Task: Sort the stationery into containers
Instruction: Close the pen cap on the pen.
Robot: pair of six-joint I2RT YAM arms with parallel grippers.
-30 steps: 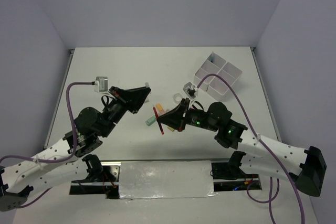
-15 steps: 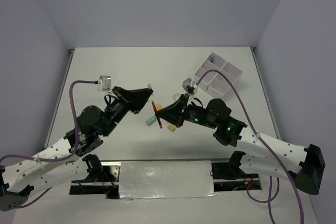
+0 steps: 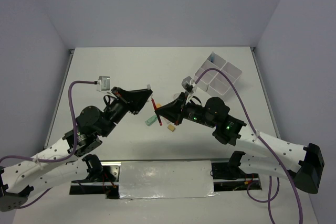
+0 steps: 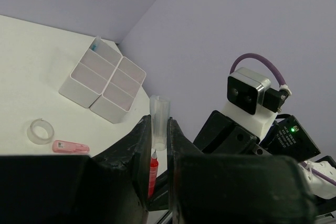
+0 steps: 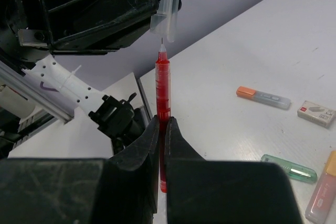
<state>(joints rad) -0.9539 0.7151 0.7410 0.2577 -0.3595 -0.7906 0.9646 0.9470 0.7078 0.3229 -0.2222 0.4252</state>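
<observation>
My left gripper (image 3: 147, 91) is shut on a clear pen cap (image 4: 158, 120), held above the table with its open end toward the right arm. My right gripper (image 3: 161, 113) is shut on a thin red pen (image 5: 163, 93), whose tip sits just below the cap (image 5: 167, 3) mouth, almost touching. The pen's tip also shows between the left fingers (image 4: 153, 169). The white six-compartment box (image 3: 218, 75) stands at the far right, with a blue pen end (image 4: 94, 45) in its far corner compartment.
On the table under the grippers lie a green marker (image 3: 152, 121) and a yellow eraser (image 3: 170, 127). The right wrist view shows an orange-capped marker (image 5: 262, 96), a small eraser (image 5: 316, 112) and a pink marker (image 5: 323, 190). A tape ring (image 4: 41, 131) and a pink item (image 4: 71, 147) lie near the box.
My right gripper has carried the red pen up and toward the left gripper, bringing its tip to the cap's mouth. The left gripper has shifted slightly toward it.
</observation>
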